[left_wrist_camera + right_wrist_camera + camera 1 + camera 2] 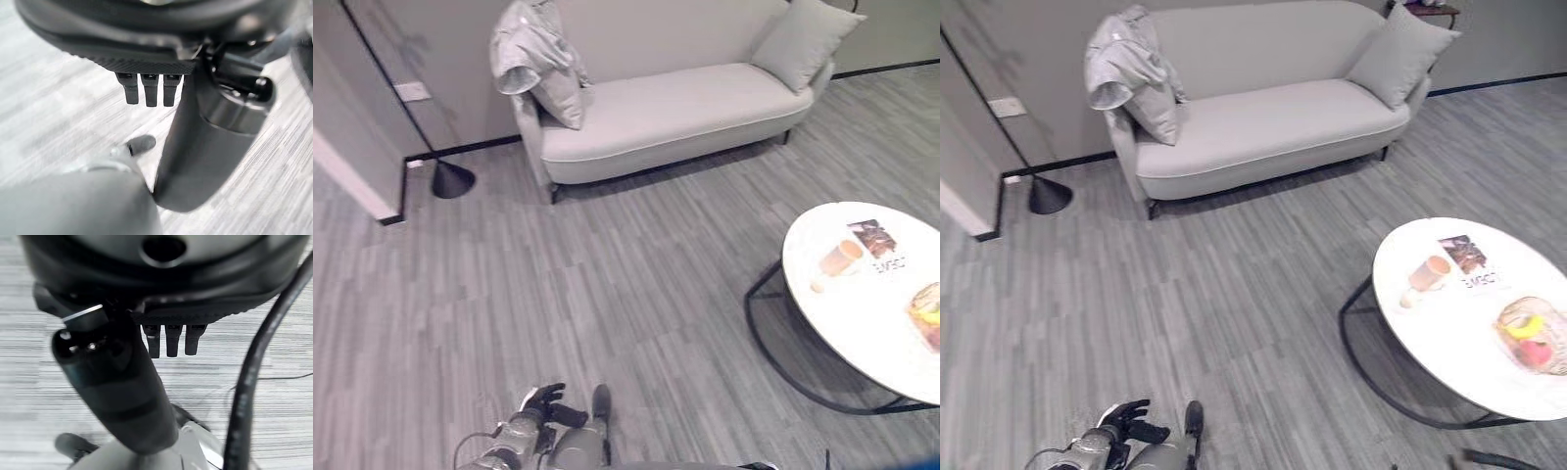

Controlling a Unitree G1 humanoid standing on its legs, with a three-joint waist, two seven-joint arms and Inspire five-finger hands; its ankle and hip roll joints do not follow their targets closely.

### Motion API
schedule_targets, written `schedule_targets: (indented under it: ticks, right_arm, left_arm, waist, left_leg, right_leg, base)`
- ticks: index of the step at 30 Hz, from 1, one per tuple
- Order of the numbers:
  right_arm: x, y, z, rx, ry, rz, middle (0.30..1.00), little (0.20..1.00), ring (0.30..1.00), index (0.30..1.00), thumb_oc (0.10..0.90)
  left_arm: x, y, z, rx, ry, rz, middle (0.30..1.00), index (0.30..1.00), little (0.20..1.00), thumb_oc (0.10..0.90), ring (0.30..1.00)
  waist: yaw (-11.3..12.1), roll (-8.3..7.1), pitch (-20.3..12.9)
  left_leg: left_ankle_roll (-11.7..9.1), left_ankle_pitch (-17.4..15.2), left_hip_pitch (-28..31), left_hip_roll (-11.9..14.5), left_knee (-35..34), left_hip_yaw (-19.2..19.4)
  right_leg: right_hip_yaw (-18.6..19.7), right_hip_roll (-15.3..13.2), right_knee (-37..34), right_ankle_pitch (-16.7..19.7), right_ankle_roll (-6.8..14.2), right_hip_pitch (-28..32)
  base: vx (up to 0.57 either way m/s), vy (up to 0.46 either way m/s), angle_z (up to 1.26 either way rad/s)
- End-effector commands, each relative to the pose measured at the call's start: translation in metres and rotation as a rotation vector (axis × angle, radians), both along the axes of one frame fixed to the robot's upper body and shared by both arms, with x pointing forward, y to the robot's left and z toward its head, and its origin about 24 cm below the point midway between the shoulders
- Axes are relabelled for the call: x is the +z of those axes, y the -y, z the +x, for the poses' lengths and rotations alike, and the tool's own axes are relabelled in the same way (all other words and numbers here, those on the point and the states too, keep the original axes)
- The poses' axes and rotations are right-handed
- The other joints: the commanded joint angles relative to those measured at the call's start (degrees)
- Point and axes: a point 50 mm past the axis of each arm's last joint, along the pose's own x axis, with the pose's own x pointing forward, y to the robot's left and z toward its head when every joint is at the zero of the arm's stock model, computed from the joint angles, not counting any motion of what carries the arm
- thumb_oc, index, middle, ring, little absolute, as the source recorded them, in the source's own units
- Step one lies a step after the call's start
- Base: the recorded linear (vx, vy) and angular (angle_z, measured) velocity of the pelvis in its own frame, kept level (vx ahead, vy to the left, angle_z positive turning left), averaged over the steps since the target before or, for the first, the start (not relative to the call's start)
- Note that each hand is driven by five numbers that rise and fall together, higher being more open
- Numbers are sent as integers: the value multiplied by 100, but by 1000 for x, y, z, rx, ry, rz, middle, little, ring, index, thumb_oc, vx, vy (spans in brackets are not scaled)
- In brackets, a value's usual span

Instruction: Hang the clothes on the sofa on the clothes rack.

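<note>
A light grey garment [527,47] is draped over the left arm and back corner of a pale grey sofa [685,113] at the far side of the room. A thin black pole on a cone-shaped base [452,179] stands on the floor left of the sofa. My left hand [543,399] hangs low at the near edge, far from the sofa. Its fingers [149,90] are straight and hold nothing. In the right wrist view my right hand [168,340] also hangs over bare floor, fingers straight and empty.
A round white table [862,313] on a black wire frame stands at the right with a cup [842,258], a booklet [876,240] and a bag of fruit [1533,338]. Two cushions [808,39] lie on the sofa. A white wall corner [352,176] juts in at the left.
</note>
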Motion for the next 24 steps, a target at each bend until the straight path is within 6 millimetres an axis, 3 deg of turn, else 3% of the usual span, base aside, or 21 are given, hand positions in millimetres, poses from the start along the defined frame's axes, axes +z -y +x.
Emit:
schedule_targets:
  ticks: [1,3,4,5,6,7,8,10,11,12,13,15,16,18,21,23,24]
  right_arm:
    - [2,5,4,72,5,-4,900,900,900,900,800]
    - [2,5,4,72,5,-4,900,900,900,900,800]
    - [8,12,28,119,62,-38,900,900,900,900,800]
    - [11,12,40,137,106,-54,900,900,900,900,800]
    - [13,11,47,154,130,-57,900,900,900,900,800]
    - [14,9,52,148,160,-55,900,900,900,900,800]
    - [16,9,57,128,190,-53,900,900,900,900,800]
    - [20,10,65,58,241,-27,900,900,900,900,800]
    - [20,11,66,29,250,-15,900,900,900,900,800]
    - [20,11,66,29,250,-15,900,900,900,900,800]
    - [20,13,63,-70,257,8,900,900,900,900,800]
    - [18,15,56,-159,251,23,900,900,900,900,800]
    - [16,16,52,-225,249,32,900,900,900,900,800]
    - [15,18,45,-287,240,41,900,900,900,900,800]
    - [12,24,29,-295,182,12,900,900,900,900,800]
    - [11,28,21,-247,135,-19,900,900,900,900,800]
    - [11,28,21,-247,135,-19,900,900,900,900,800]
  left_arm:
    - [-12,-4,-43,-80,-142,61,900,900,900,800,900]
    - [-12,-4,-43,-80,-142,61,900,900,900,800,900]
    - [-11,-5,-37,-133,-142,90,900,900,900,800,900]
    - [-9,-6,-32,-155,-131,117,900,900,900,800,900]
    - [-8,-8,-28,-174,-123,132,900,900,900,800,900]
    - [-7,-7,-24,-188,-110,139,900,900,900,800,900]
    - [-6,-7,-21,-193,-96,143,900,900,900,800,900]
    - [-6,-4,-20,-205,-88,145,900,900,900,800,900]
    - [-7,-3,-21,-202,-90,139,900,900,900,800,900]
    - [-7,-3,-22,-202,-90,139,900,900,900,800,900]
    - [-8,-3,-26,-191,-107,132,900,900,900,800,900]
    - [-10,-4,-32,-180,-130,128,900,900,900,800,900]
    - [-12,-3,-38,-158,-150,121,900,900,900,800,900]
    - [-14,-2,-45,-146,-168,112,900,900,900,800,900]
    - [-17,3,-55,-150,-198,95,900,900,900,800,900]
    - [-17,7,-55,-162,-194,95,900,900,900,800,900]
    - [-17,6,-55,-161,-193,95,900,900,900,800,900]
  waist:
    - [230,197,-275]
    - [230,197,-275]
    - [172,163,-148]
    - [-22,343,-9]
    - [-94,468,49]
    - [-178,548,126]
    - [-283,621,201]
    - [-494,670,308]
    - [-570,676,337]
    - [-573,682,336]
    - [-745,560,402]
    - [-914,482,408]
    - [-1012,541,415]
    - [-1099,571,344]
    - [-1145,589,162]
    - [-1113,717,81]
    - [-1125,698,73]
  left_leg:
    - [-416,606,-1077,322,199,-125]
    - [-416,606,-1077,322,199,-125]
    - [-34,77,-588,-53,246,10]
    - [123,-121,-72,-120,137,-119]
    - [172,-237,155,-99,45,-202]
    - [179,-339,350,-93,15,-298]
    - [156,-435,545,-76,-3,-390]
    - [64,-656,881,-56,-14,-507]
    - [15,-728,980,-34,-14,-552]
    - [14,-728,980,-28,-14,-555]
    - [-141,-1001,1304,-77,-14,-706]
    - [-249,-1258,1600,-98,-14,-878]
    - [-307,-1473,1857,-13,-14,-946]
    - [-380,-1635,2082,46,-14,-1045]
    - [-413,-1793,2322,206,-14,-1252]
    - [-539,-1447,2344,504,106,-1307]
    - [-537,-1428,2329,486,100,-1323]
  right_leg:
    - [-11,198,31,257,130,-78]
    - [-10,198,31,257,130,-79]
    - [-240,-276,2376,1722,576,-871]
    - [-431,-472,3483,2349,560,-1454]
    - [-541,-557,3996,2257,492,-1870]
    - [-709,-628,4146,1909,395,-2182]
    - [-869,-655,4046,1613,314,-2472]
    - [-1177,-668,3105,1304,232,-2757]
    - [-1252,-628,2500,1345,238,-2769]
    - [-1259,-622,2487,1352,237,-2761]
    - [-1248,-546,754,1654,370,-2865]
    - [-996,-452,-354,2014,569,-3084]
    - [-881,-370,-753,2251,672,-3261]
    - [-850,-376,-834,2318,737,-3406]
    - [-865,-337,-824,2549,637,-3181]
    - [-908,-103,-840,2523,536,-3012]
    - [-912,-126,-843,2531,537,-3022]
  base:
    - [0,0,-8]
    - [208,137,-4]
    - [590,419,0]
    - [725,489,-27]
    - [411,242,-24]
    - [380,96,21]
    - [381,-10,67]
    - [405,-120,61]
    - [250,-113,42]
    - [425,-264,60]
    - [510,-291,42]
    - [631,-280,27]
    - [574,-175,41]
    - [558,-168,57]
    - [495,-234,67]
    - [394,-255,69]
    - [420,-289,54]
